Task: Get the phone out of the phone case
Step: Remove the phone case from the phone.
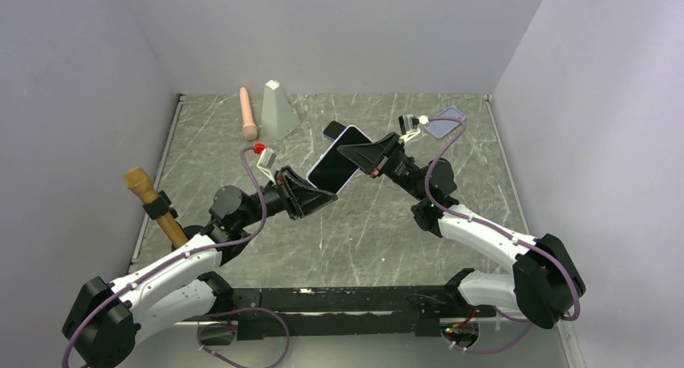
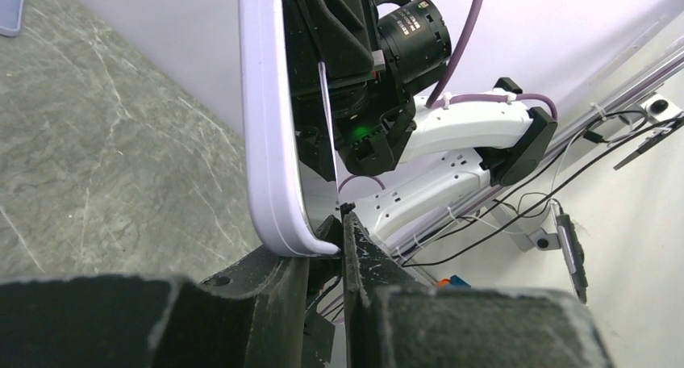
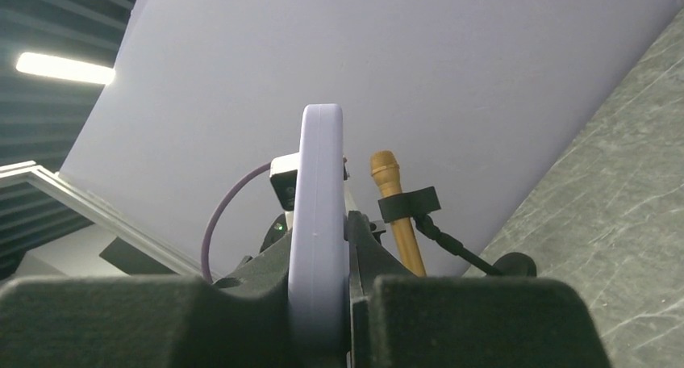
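Phone, dark screen up, is sitting in its lavender case & hanging in the air over the tabletop. It's just right of the grey wedge & a bit nearer the arms. It's lying at a slant, not touching the marble.

L hand is reaching in from the wedge's near side, fingers pressing together on the phone's lower corner. In the wrist view the rounded case corner is sitting in the narrow slot btwn the two fingers, w/ the glass side facing right.

R hand is gripping the opposite, upper end, farther right of the wedge. Its wrist view shows the thick lavender edge standing upright & being squeezed btwn both fingers, w/ no gap showing on either side.

Pink cylinder is lying just left of the wedge, apart from it. A flat bluish-lavender piece is resting on the tabletop well right of the wedge, toward the far right corner. A tan mic-shaped rod in a black clamp is standing well to the wedge's near-left, at the tabletop's left edge.
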